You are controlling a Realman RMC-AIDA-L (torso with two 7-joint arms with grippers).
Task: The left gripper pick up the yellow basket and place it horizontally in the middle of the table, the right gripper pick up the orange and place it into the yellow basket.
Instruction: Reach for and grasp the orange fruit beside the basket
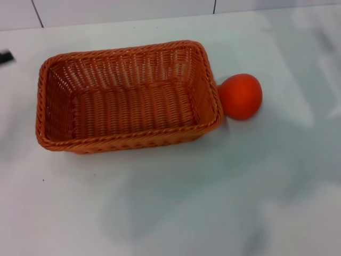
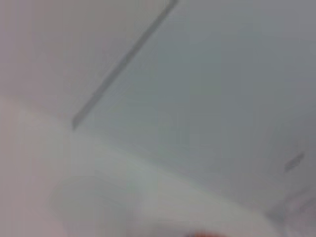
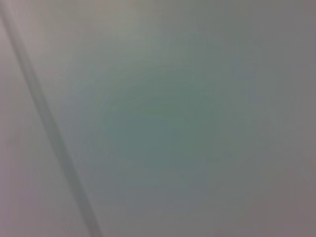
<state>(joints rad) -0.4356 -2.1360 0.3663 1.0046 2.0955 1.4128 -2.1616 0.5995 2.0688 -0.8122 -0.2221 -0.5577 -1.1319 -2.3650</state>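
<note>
The basket (image 1: 128, 96), an orange-brown woven rectangle, lies lengthwise across the middle of the white table (image 1: 176, 202), empty inside. The orange (image 1: 240, 96) rests on the table just outside the basket's right end, touching or nearly touching its rim. A thin black tip of my left gripper (image 1: 5, 57) shows at the far left edge, apart from the basket. My right gripper is out of view. The wrist views show only blurred pale surface and a dark seam line.
A white wall with tile seams (image 1: 37, 13) runs along the table's far edge. Bare table surface lies in front of and to the right of the basket.
</note>
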